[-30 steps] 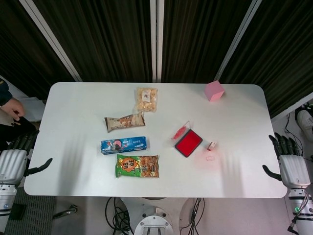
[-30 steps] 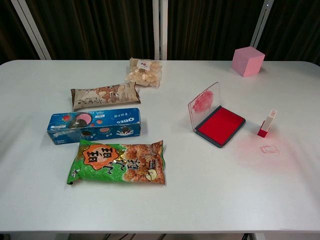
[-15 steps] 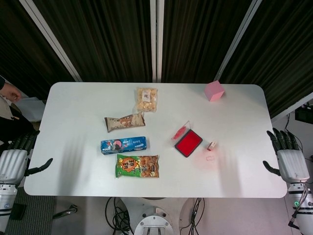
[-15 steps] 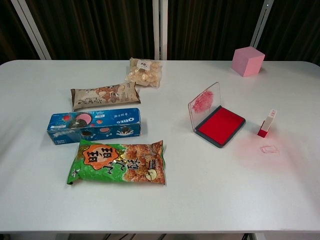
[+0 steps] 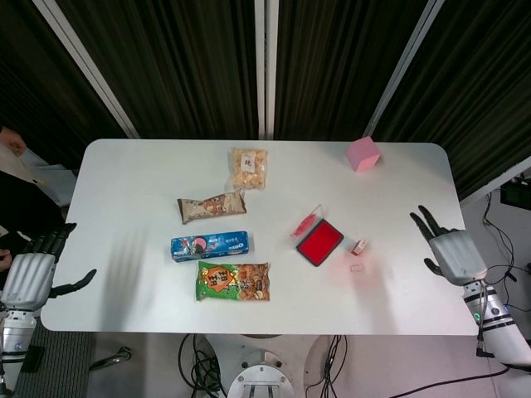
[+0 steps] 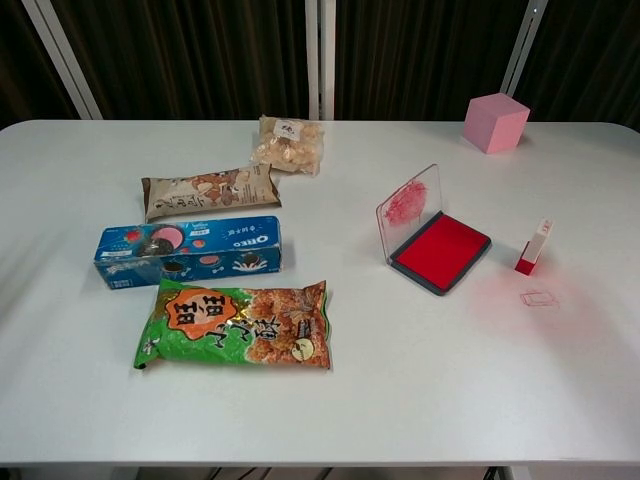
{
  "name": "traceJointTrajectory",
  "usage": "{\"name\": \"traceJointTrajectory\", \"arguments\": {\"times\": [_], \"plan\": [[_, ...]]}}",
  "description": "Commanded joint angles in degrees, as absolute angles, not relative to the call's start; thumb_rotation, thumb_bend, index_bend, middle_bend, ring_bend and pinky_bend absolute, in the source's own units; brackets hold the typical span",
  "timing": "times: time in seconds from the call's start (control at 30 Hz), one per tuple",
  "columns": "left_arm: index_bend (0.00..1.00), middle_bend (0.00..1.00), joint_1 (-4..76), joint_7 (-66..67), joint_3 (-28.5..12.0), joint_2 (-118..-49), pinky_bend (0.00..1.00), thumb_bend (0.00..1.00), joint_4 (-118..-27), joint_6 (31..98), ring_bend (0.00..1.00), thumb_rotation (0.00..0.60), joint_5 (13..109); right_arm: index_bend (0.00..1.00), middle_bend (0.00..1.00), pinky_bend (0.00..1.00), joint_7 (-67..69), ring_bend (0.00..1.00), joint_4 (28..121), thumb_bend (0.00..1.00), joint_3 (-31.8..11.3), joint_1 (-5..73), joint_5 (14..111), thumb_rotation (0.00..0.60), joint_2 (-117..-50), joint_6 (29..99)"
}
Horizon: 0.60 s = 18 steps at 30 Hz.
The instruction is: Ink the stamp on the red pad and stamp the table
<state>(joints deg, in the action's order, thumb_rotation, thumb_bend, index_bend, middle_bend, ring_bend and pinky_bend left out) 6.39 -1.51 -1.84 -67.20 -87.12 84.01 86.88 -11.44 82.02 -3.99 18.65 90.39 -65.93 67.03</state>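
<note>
The red ink pad lies open right of the table's middle, its clear lid standing up at its left side. Just right of it the small stamp stands upright, white with a red base. A faint red square print marks the table in front of the stamp. My right hand hovers open over the table's right edge, well right of the stamp. My left hand is open off the table's left edge. Neither hand shows in the chest view.
Snacks fill the left half: a blue Oreo box, a green snack bag, a brown wrapped bar and a clear bag of puffs. A pink cube stands at the far right corner. A person's hand shows at far left.
My right hand has moved inward, from beside the table's right edge to over that edge. My left hand has shifted slightly. The stamp and pad have not moved.
</note>
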Motion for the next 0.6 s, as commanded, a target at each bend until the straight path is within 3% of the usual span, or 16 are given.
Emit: {"name": "traceJointTrajectory", "arguments": {"times": [0.03,0.27,0.4,0.6], "plan": [[0.09,0.12,6.3,-1.3,-1.8,-67.3,0.21,0.17,-87.3,84.0,0.12,0.204,86.7,0.07,0.08,0.81,-10.0,0.61,73.7,0.15,-1.6,24.7,97.6,0.6,-68.7,62.8],[0.09,0.12,6.6,-0.1,-1.7,-67.4,0.21,0.17,-87.7,83.4,0.12,0.206,86.5,0.25,0.23,0.82,3.8,0.61,59.5,0.16,2.6,29.8,106.7,0.6,-74.3,66.4],[0.09,0.12,7.0,0.5,-1.9,-67.5,0.21,0.17,-88.1,82.9,0.12,0.207,86.4,0.28,0.29,0.82,10.3,0.61,51.4,0.16,3.9,30.8,109.1,0.6,-79.1,71.1],[0.09,0.12,7.3,1.1,-2.0,-67.9,0.21,0.17,-88.1,82.3,0.12,0.207,86.0,0.29,0.3,0.82,18.3,0.61,40.9,0.16,4.6,31.8,109.5,0.6,-86.2,75.9]]}}
